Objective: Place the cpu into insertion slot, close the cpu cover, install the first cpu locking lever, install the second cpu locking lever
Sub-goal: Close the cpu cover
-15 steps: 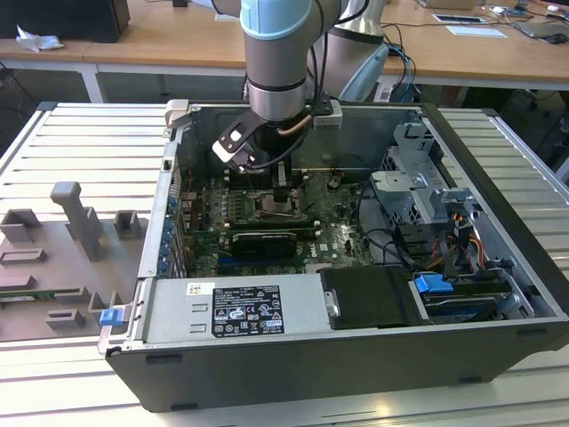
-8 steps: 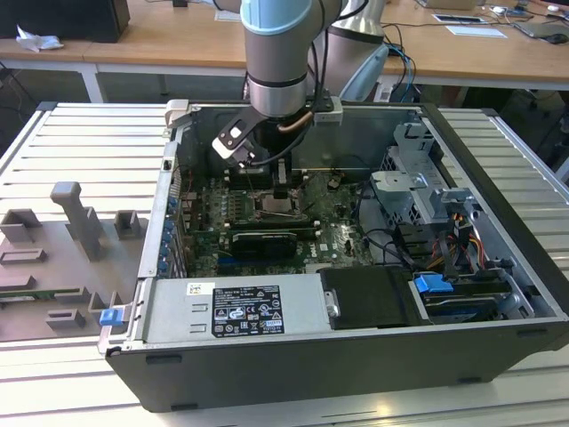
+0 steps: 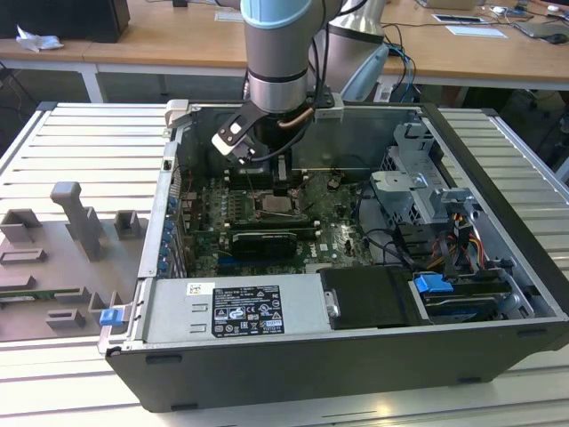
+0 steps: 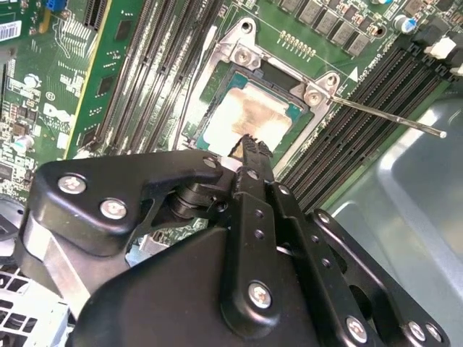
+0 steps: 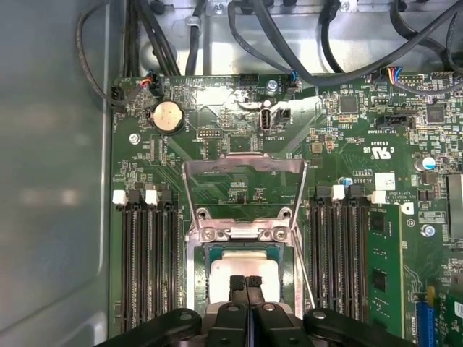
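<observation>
Silvery-pale metal face of the cpu [image 5: 244, 262] turned upward, chip seated flat in the insertion slot [image 5: 202, 271], directly beneath the gripper [image 5: 246, 282]. Square in outline, so no real long axis; edges lined up with the socket's silvery rim. Gripper fingertips pressed together with nothing between them, poised over one edge of the chip in both wrist views; touching it or just clear, cannot tell.

Past the fingertips, on the far side of the slot, cpu cover [image 5: 244, 166] lying open on its hinge, tipped back away from the socket, its window framing bare green motherboard [image 5: 239, 130]. Off to one side of the gripper, a locking lever [image 4: 383, 116]: thin steel rod sticking out from a socket corner, long axis slanting across the black memory slots [image 4: 347, 144], free end out over grey metal.

Around the gripper in the exterior view, open computer case [image 3: 356, 374] lying on a slatted metal table [image 3: 71, 133].
</observation>
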`<state>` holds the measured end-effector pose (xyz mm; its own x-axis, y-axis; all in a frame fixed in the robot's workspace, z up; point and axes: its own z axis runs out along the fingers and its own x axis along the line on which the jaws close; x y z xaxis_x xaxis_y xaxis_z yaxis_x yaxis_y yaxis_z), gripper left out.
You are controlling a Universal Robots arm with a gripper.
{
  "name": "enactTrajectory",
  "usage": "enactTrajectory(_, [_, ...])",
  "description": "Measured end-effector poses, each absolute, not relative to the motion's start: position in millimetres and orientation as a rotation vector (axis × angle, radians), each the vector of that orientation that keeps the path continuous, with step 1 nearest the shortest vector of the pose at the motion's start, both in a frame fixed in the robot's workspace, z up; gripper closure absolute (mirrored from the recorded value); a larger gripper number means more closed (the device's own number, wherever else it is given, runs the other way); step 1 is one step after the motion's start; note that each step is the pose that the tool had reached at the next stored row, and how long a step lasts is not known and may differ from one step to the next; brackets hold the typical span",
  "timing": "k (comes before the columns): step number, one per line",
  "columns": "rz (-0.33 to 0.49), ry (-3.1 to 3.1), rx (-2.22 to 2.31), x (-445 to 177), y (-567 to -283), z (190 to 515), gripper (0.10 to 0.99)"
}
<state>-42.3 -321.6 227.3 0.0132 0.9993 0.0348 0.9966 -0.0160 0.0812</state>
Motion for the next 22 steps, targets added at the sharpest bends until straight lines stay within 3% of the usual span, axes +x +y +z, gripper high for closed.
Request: enactTrajectory(22, [0.121,2.180,2.212,-40.6,-320.4,238.1,0.980])
